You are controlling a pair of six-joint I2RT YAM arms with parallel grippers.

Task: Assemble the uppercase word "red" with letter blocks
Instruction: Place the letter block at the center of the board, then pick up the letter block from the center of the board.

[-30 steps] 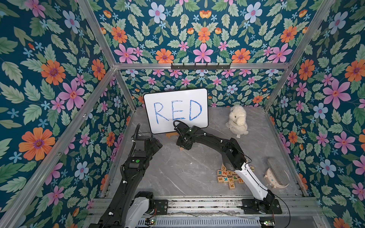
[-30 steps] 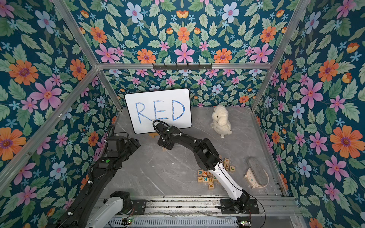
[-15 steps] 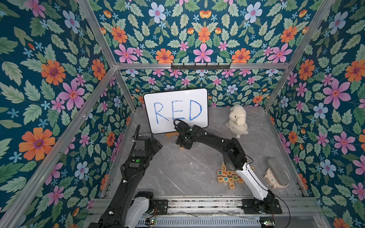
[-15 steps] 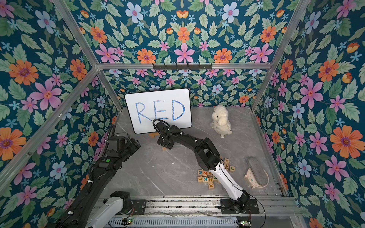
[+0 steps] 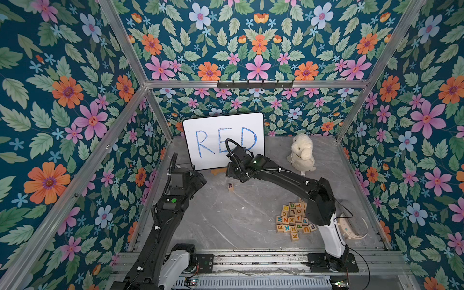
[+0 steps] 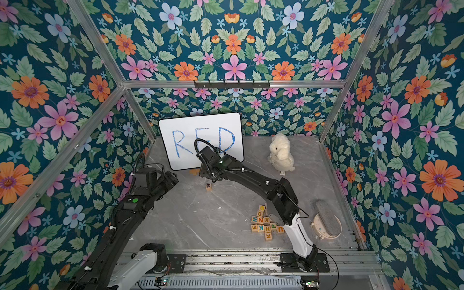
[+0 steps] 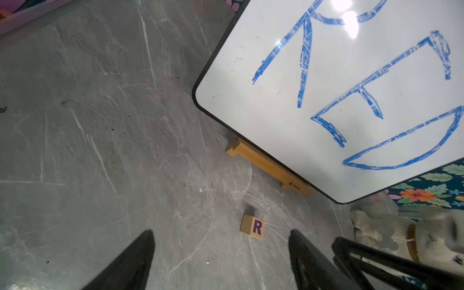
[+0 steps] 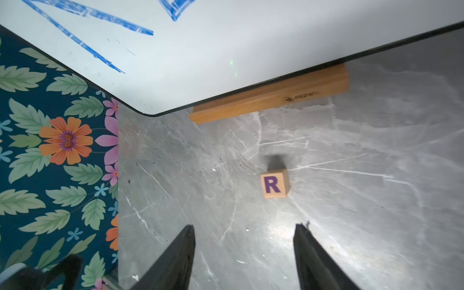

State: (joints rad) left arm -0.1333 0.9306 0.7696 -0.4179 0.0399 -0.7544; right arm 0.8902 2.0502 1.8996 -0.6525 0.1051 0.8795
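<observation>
1. Status: R block (image 5: pixel 230 186) sits flat on the table (image 5: pixel 221 226), purple R up, free of both tools. It's just ahead of the right gripper (image 8: pixel 244 227) tips, in line w/ the gap, not touched.
2. Right gripper: jaws moderately apart, nothing between them. Left gripper (image 7: pixel 221 232): jaws apart too, empty. The R block lies ahead of it, nearer one finger.
3. My read: R is placed, E is next. The letter-block pile (image 5: pixel 293 221) is well behind the right gripper, down by that arm's elbow, so the right arm fetches.
4. Lift straight up before swinging back. The whiteboard (image 5: pixel 223 130) & its wooden stand (image 8: pixel 271 98) are just beyond the R block from the tips. Don't clip either, don't nudge R.
5. I can read pile letters from the top views, but I confirm the E on the wrist cam before committing.
6. Pile blocks sit touching. I come down w/ jaws only slightly wider than one cube, fingers on free sides, or the neighbours get dragged.
7. Set E beside R, on the side away from the left gripper, letter up, near-touching, so the row reads like the board.
8. Left gripper: park it clear of the row.
</observation>
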